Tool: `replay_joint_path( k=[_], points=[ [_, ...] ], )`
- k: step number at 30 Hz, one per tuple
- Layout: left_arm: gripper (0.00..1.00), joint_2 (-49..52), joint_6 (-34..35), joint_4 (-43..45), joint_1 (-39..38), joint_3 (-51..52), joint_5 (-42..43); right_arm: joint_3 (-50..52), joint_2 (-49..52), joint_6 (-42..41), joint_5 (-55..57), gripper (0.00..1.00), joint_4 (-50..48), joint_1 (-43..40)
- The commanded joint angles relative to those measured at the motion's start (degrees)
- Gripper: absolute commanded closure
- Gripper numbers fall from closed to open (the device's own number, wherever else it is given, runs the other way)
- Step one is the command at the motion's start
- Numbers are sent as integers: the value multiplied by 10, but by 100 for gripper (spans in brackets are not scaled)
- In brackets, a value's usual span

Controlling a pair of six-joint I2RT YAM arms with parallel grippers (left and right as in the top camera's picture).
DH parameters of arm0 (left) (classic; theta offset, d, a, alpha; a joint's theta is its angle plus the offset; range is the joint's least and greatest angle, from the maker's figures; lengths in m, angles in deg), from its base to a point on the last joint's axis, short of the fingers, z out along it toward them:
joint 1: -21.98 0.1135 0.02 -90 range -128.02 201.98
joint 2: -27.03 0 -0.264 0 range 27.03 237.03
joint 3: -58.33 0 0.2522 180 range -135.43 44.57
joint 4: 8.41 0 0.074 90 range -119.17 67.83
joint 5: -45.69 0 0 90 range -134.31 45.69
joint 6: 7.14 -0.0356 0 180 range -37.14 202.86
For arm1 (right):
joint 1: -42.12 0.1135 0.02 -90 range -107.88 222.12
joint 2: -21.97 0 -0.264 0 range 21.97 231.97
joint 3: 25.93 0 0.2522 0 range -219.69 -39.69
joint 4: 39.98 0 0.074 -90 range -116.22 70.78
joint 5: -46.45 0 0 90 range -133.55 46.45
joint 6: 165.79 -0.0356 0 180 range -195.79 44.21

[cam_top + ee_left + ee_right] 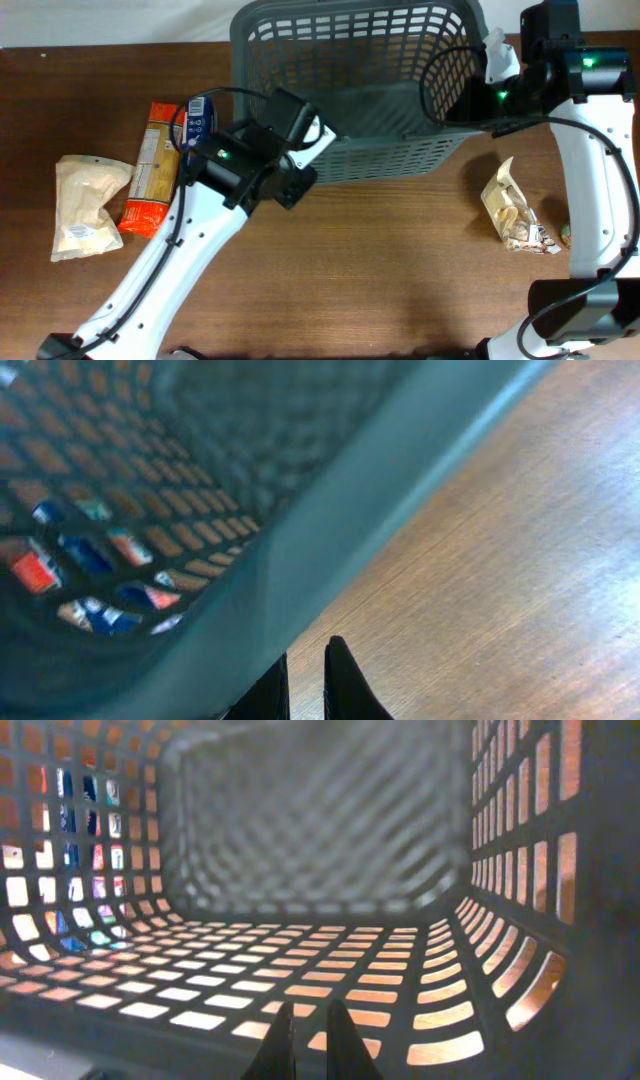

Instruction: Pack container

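The large dark grey plastic basket [380,160], rectangular with slotted lattice walls and a thick smooth rim, sits at the far middle of the brown wood-grain table [350,270]. The right wrist view shows only its own gridded floor and walls inside.

The left gripper [318,137] is at the basket's near-left corner, just outside the rim. Its black fingers are drawn almost together, with a thin slit between them and nothing in it. The right gripper [497,55] is at the basket's right rim and points inward, its jaws likewise nearly closed on nothing.

Left of the basket lie a blue-and-white packet [200,115], a long orange-red wrapper [150,175] and, farthest out, a soft beige pouch [85,205]. Right of the basket lies a crumpled tan snack bag [515,215].
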Motion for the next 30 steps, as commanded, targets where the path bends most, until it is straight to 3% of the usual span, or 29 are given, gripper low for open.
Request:
replay_joint_path(
  k=[1, 5, 11, 17, 19, 22, 30],
  points=[
    [98, -4, -7, 3, 19, 1, -11, -7, -5, 18, -13, 96, 30, 7],
    [98, -5, 0, 3, 23, 1, -11, -7, -23, 37, -10, 96, 29, 24],
    [98, -30, 22, 3, 23, -9, -13, -13, -74, 34, -10, 96, -56, 37],
    [98, -100, 106, 3, 23, -64, -118, -25, -130, -31, 11, 96, -138, 6],
    [91, -123, 119, 4, 23, -82, -164, -25, -139, -61, 31, 96, -155, -16],
    [84, -148, 121, 7, 30, -95, -205, -25, -139, -75, 48, 96, -160, -53],
    [84, -167, 151, -2, 121, -95, -214, -25, -80, -75, 78, 96, -144, -97]
  ],
)
